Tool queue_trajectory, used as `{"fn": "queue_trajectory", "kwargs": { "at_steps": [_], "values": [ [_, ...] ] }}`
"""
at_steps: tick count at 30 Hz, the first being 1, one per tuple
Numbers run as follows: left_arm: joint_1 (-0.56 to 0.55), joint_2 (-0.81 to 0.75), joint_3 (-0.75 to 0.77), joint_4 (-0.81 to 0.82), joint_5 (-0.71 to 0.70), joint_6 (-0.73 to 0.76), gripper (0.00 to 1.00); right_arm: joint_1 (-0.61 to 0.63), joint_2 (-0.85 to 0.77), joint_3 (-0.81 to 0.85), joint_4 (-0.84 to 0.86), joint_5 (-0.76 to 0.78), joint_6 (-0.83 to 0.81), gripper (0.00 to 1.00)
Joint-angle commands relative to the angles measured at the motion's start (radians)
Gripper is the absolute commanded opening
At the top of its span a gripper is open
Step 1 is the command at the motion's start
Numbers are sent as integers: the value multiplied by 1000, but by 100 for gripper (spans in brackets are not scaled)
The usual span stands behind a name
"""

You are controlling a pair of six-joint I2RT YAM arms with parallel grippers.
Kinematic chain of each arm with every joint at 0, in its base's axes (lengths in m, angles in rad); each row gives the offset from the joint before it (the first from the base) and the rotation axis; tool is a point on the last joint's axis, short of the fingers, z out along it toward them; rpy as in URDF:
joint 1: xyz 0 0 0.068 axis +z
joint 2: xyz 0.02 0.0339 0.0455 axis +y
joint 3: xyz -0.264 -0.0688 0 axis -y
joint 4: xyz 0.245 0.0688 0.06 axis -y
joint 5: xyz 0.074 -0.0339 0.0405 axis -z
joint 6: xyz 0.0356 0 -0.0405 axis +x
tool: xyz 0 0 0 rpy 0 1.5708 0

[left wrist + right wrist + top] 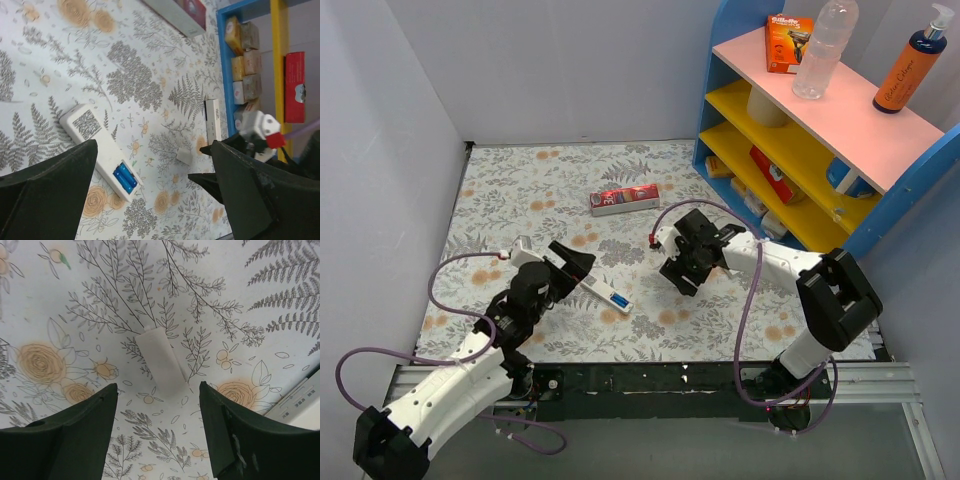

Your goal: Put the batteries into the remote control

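Beneath spread left fingers — remote control, batteries seated; right fingers apart.

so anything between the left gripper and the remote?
Nothing visible. The left gripper hangs open just over the remote, which lies back-up on the mat with blue batteries showing in its open bay. The small white piece lies off to one side, under the right gripper, clear of that path.

shelf unit right, red carton beyond remote control
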Motion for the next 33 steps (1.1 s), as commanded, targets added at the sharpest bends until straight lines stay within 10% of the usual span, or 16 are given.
{"fn": "queue_trajectory", "kwargs": {
  "at_steps": [1,33],
  "values": [
    [-1,21,127,-41,11,302,98,-11,51,64,-60,41,-91,72],
    [20,126,324,-147,-85,629,98,130,112,141,-220,84,86,14]
  ]
}}
